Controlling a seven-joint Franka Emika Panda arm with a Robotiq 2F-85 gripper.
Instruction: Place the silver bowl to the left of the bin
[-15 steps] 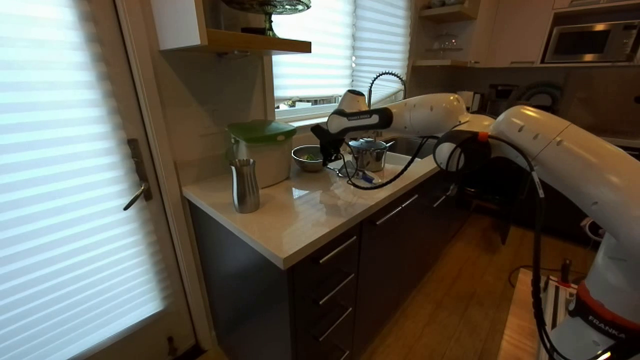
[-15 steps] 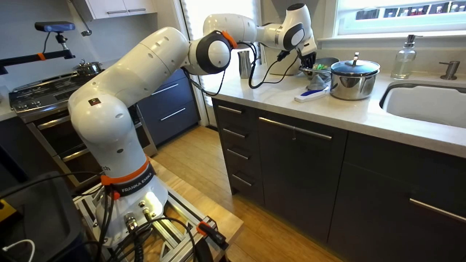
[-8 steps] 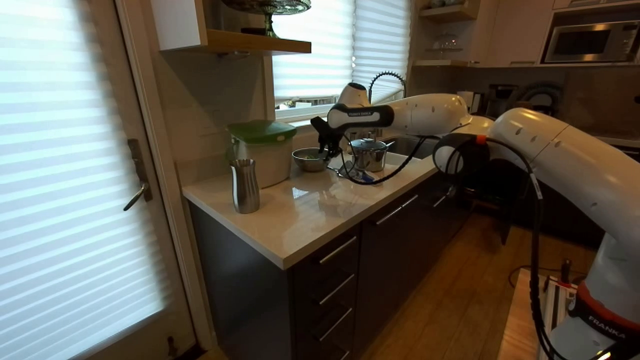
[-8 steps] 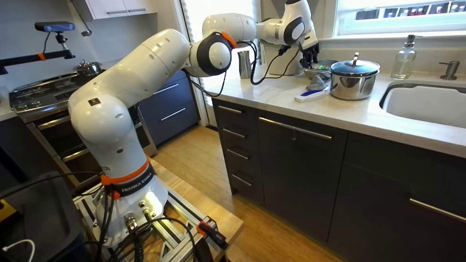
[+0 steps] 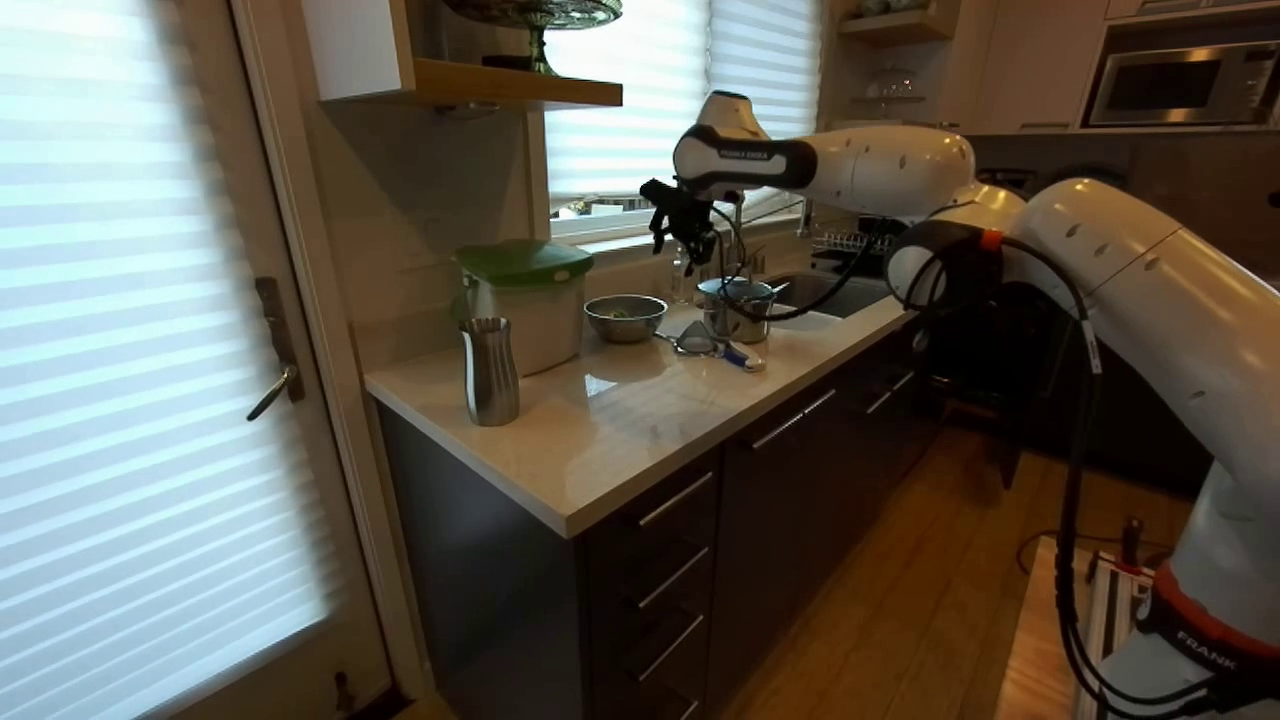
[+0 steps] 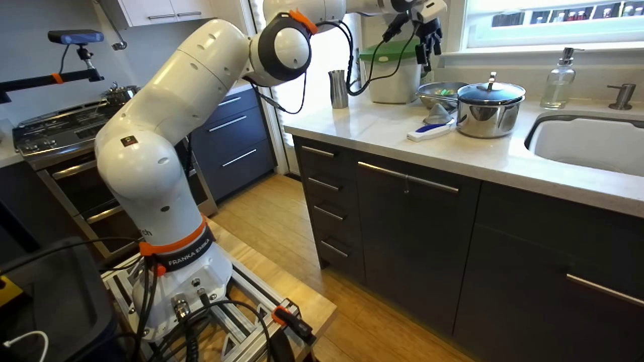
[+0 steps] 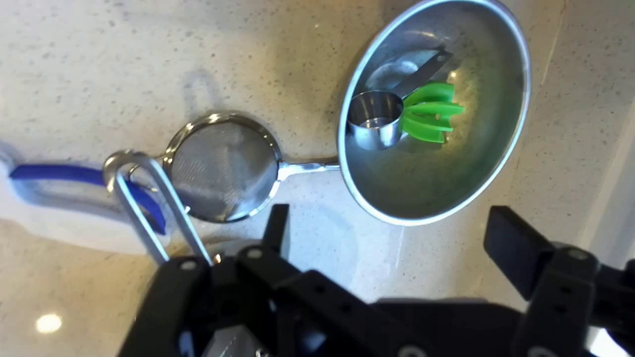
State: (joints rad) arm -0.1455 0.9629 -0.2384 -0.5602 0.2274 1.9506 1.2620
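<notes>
The silver bowl rests upright on the counter. In both exterior views it stands just to the right of the white bin with its green lid. From the wrist view, the bowl holds a small metal measuring cup and a green fluted piece. My gripper hangs in the air above and beside the bowl, apart from it. Its fingers are spread wide, with counter showing between them and the bowl's rim beyond.
A strainer lies with its handle reaching the bowl's rim; contact is unclear. Near it are a blue-and-white utensil and a lidded steel pot. A tall metal cup stands in front of the bin. The sink lies beyond the pot.
My gripper was down at the bowl's rim; it has opened and risen clear, drawing away from the bin. The bowl has settled slightly and shows whole now.
</notes>
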